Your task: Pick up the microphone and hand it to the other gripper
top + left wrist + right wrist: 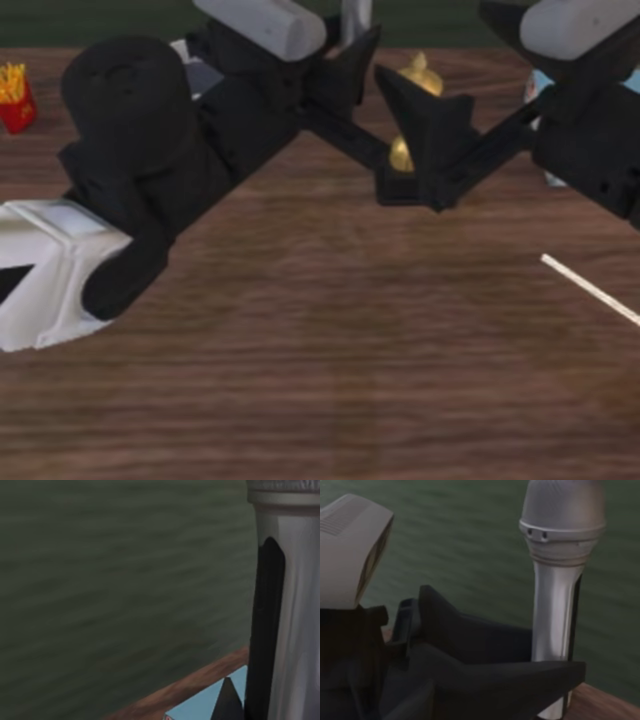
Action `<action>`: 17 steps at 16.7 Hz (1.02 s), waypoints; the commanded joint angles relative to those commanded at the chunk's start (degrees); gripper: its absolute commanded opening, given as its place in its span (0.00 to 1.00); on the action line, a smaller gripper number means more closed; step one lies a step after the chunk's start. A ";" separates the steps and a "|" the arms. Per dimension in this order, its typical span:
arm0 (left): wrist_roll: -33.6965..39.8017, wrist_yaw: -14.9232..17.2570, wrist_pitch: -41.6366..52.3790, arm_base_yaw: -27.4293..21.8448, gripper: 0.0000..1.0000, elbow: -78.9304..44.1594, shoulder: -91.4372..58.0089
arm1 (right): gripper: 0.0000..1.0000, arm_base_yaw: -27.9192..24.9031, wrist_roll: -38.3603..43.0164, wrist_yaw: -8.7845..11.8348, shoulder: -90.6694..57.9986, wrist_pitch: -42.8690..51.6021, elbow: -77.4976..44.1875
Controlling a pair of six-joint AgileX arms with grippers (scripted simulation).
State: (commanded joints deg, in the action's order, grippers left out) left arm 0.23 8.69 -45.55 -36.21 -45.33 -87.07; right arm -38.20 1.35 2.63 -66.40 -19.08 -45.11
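Microphone (pixel 559 580): head cropped by frame top in right wrist view, lower handle hidden behind left gripper (pixel 540 672) finger. In left wrist view only part of body visible, both ends cut off. In top view mostly out of frame. Trophy (pixel 418 80) largely masked by right gripper (pixel 425 150). White stick (pixel 590 289) runs off right edge. Blue object (pixel 210 702) cropped, unidentifiable.
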 joint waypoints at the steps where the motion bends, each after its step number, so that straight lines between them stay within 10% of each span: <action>1: 0.00 0.00 0.00 0.00 0.00 0.00 0.00 | 1.00 0.00 0.00 0.00 0.00 0.00 0.00; 17: 0.00 0.00 0.00 0.00 0.00 0.00 0.00 | 1.00 -0.67 0.12 -1.03 -23.38 -5.98 -17.39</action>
State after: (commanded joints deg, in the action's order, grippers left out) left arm 0.23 8.69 -45.55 -36.21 -45.33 -87.07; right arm -38.87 1.46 1.60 -89.78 -25.06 -62.50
